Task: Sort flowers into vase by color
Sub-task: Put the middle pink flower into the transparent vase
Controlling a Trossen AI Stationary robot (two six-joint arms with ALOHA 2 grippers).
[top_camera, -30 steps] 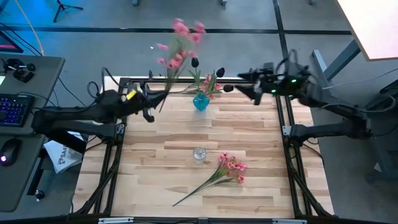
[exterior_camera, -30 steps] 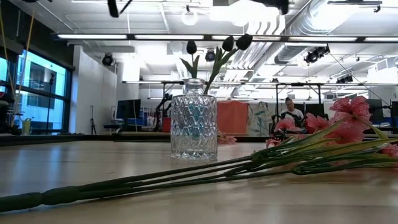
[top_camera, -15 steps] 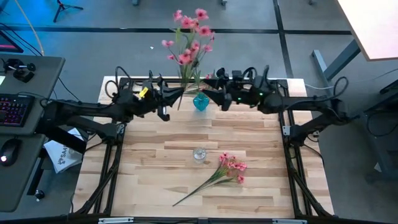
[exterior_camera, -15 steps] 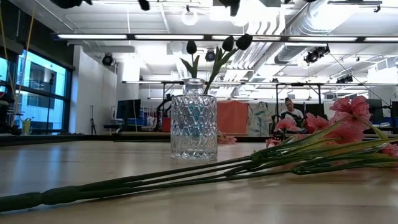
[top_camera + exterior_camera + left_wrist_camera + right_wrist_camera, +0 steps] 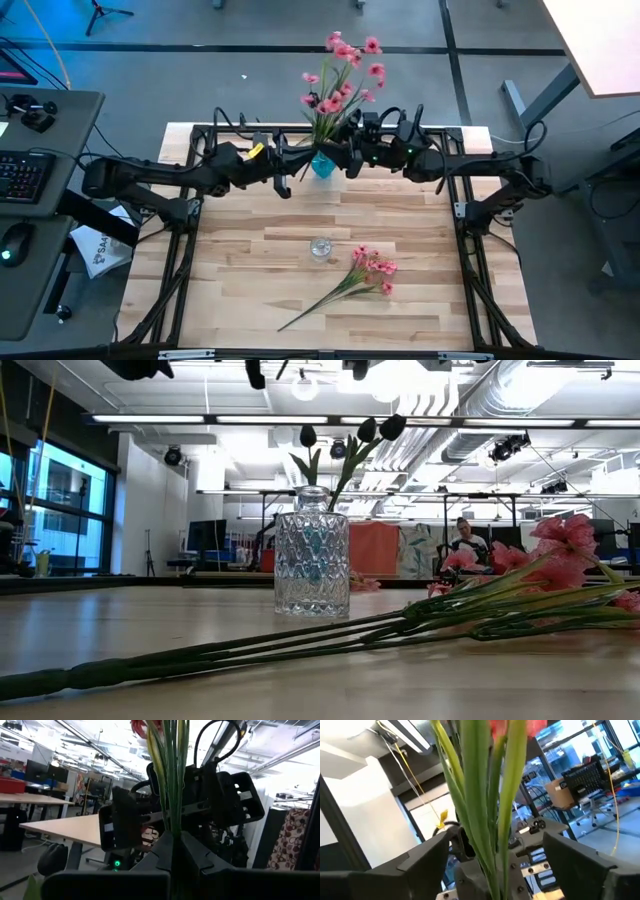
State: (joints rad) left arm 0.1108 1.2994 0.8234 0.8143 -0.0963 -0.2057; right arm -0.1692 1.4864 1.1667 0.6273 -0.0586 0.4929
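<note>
Left gripper is clamped on the lower stems of a spray of small pink blossoms on thin green stems, held roughly upright at the far edge of the pale wooden-slat table. In the left wrist view the stems run straight up out of the closed fingers, so the grip is secure.

Right gripper has its fingers spread either side of the same stems, not closed: the right wrist view shows the green stalks passing through the gap with a finger well off to each side. Judged to be a handover or a two-arm steadying, just beside the small blue glass vase.

In the low view, the clear faceted glass bottle vase stands mid-table, with black buds on green stems showing above its neck (whether they stand in it or in the blue vase behind cannot be told from this angle). A second pink spray lies flat on the near half of the table, stem pointing to the near-left, just beside the clear vase.

Notes for doing this step well:
- Right should close low on the stems, near the left's hold, before the left lets go.
- Keep the stems vertical; the blossom end looks top-heavy and is likely to swing.
- Check which vase holds the black buds; pink goes in the other.
- Lower the stem ends slowly into the narrow neck. Risk: tipping the light vase.
</note>
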